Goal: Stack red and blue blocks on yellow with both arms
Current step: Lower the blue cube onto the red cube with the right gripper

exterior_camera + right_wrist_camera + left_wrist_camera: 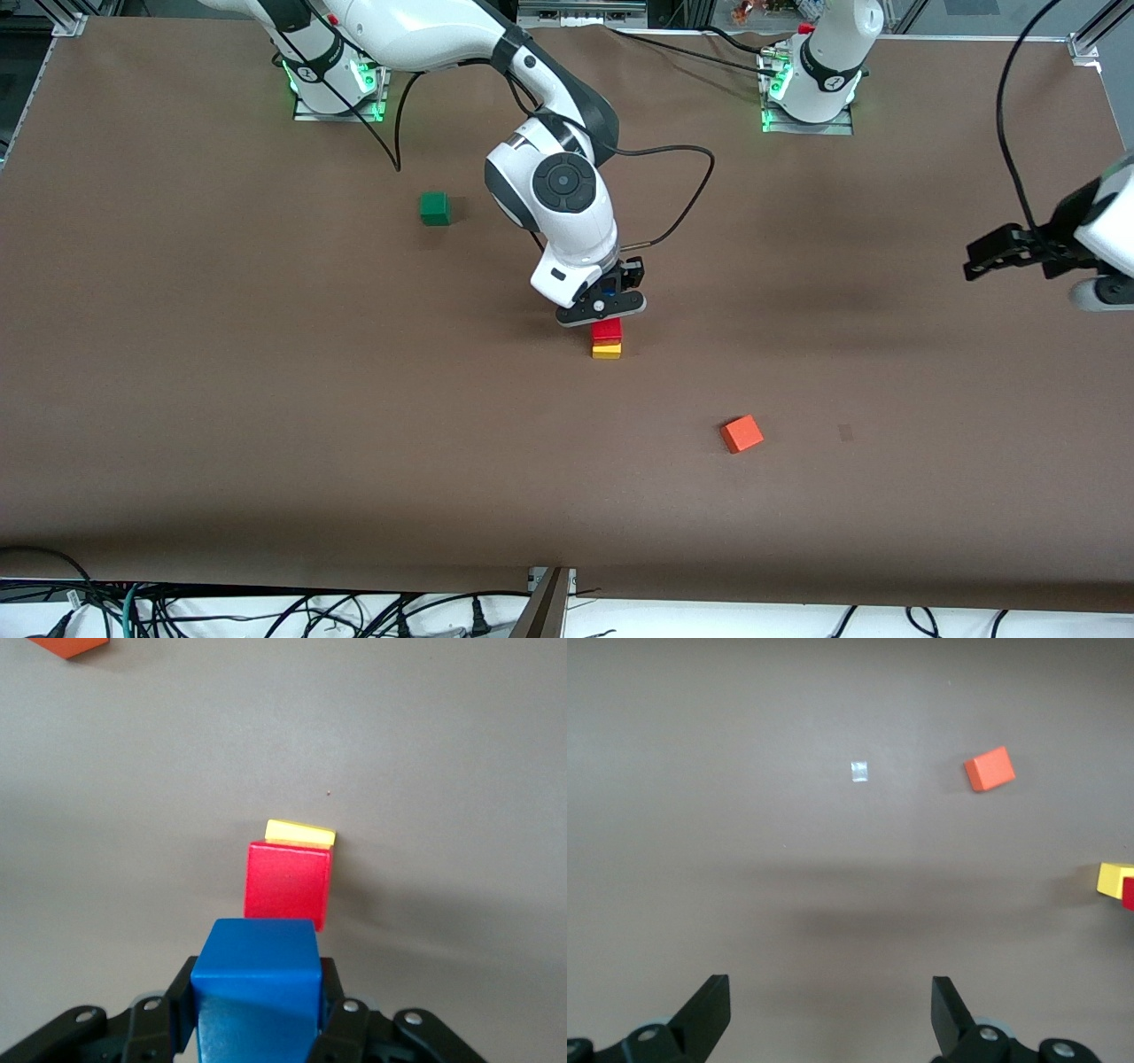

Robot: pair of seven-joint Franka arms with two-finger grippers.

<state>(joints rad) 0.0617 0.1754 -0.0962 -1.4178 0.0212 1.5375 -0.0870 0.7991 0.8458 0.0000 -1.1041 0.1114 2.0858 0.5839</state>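
Fingers of the right gripper (257, 1028) clamp the blue block (255, 988) just above the red block (607, 330), which sits on the yellow block (606, 351) mid-worktop (266, 399), while the waiting left gripper (831, 1014) hovers with fingers apart.

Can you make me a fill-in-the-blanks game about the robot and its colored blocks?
1. The red block sits on top of the ____ block.
2. The right hand is shut on the ____ block, over the stack.
3. The left hand holds nothing, and its fingers are ____.
4. The block nearest the front camera is the ____ one.

Missing words: yellow, blue, open, orange-red
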